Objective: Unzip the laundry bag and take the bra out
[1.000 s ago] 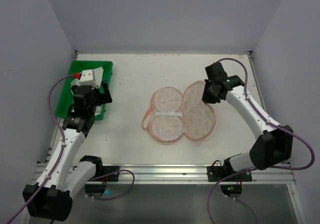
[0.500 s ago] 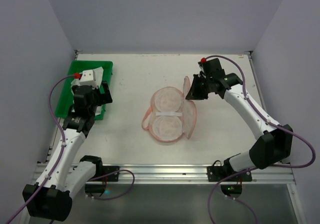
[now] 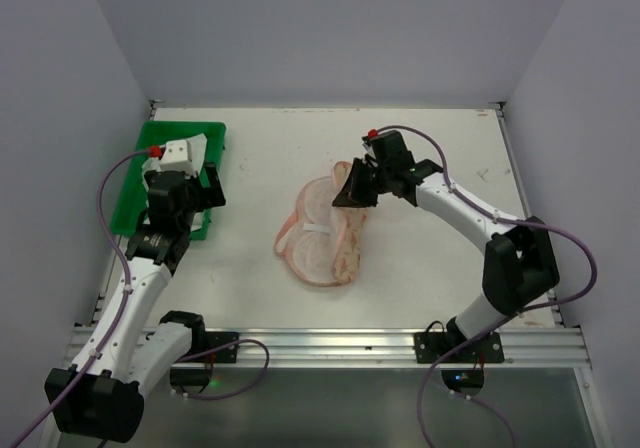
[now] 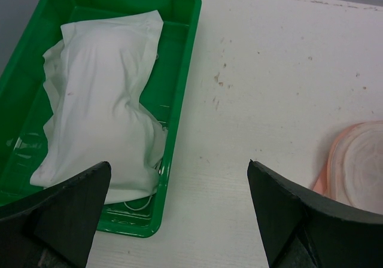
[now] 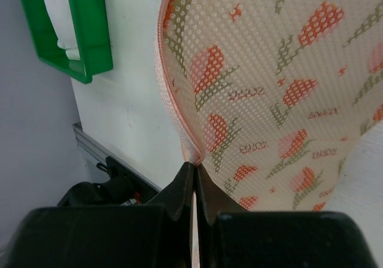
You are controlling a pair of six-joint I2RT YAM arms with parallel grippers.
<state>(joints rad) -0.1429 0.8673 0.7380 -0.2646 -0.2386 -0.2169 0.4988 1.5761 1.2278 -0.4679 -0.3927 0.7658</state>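
Note:
The laundry bag [image 3: 322,238] lies mid-table, its cream printed half folded up and over toward the left. My right gripper [image 3: 345,190] is shut on the pink zip edge of that raised half. In the right wrist view the jaws [image 5: 195,166] pinch the edging, and the printed mesh of the laundry bag [image 5: 269,70] fills the upper right of the frame. The white bra [image 4: 102,94] lies in the green tray [image 4: 179,58]. My left gripper [image 4: 179,163] hangs open over the tray's right edge, holding nothing. In the top view that left gripper [image 3: 182,183] sits above the tray's right side.
The green tray [image 3: 135,183] stands at the table's left edge, partly hidden by the left arm. A corner of the laundry bag [image 4: 358,160] shows at the left wrist view's right edge. The walls stand close on three sides.
My right gripper has swung left and toward the bag's middle, carrying the bag's right half up and over the left half. The bag slid slightly left. The left arm stayed still.

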